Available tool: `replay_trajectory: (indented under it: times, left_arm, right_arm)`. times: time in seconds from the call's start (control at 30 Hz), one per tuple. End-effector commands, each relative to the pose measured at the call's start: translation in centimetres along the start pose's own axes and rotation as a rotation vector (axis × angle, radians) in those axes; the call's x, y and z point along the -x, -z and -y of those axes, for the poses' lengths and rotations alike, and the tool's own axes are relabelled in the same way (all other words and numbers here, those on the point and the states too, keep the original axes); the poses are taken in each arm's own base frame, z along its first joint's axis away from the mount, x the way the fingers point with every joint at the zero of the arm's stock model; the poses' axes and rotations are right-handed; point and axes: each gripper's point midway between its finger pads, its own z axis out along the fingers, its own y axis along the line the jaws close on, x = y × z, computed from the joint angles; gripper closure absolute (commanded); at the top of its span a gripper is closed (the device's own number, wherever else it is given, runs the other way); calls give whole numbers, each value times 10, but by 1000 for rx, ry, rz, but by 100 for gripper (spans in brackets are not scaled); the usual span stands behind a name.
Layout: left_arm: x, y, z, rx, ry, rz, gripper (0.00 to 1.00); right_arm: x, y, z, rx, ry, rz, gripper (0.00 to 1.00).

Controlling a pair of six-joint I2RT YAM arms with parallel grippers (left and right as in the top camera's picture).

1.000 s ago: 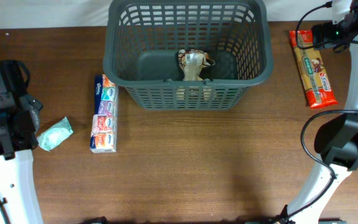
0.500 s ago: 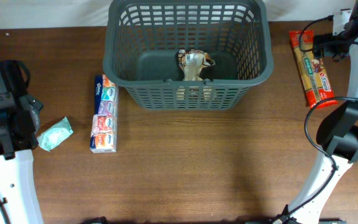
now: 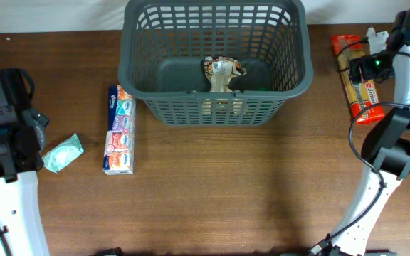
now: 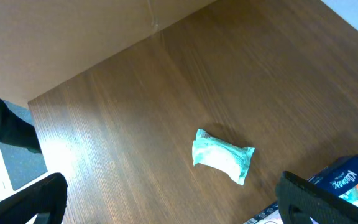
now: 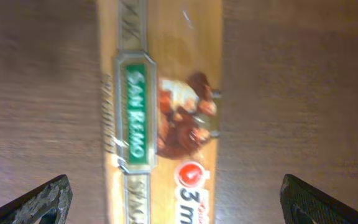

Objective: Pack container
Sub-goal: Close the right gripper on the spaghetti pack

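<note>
Right tool [image 5: 179,208] wide open, empty; pasta packet [image 5: 160,124] directly beneath, jaws spanning its width, likely for pickup. Left tool [image 4: 173,205] wide open, empty.

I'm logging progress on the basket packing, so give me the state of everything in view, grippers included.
container: upright, one packet inside.
brown packet: in the container, near its front wall.
tissue pack: flat on the table, unpacked.
teal packet: on the table, unpacked.
pasta packet: flat on the table, unpacked.
left gripper: open, empty.
right gripper: open, empty, over the pasta packet.
</note>
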Motion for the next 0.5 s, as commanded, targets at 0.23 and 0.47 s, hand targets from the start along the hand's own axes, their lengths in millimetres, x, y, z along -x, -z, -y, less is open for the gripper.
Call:
replay_trajectory:
  times: [0.23,0.47]
  left_arm:
    - [2,0,-1,-1,3,1,1]
    - [2,0,-1,-1,4,1,1]
  right_arm:
    - [-47,-21,28,4,-38,-127,1]
    - [-28,-26,5,9,11,-103,1]
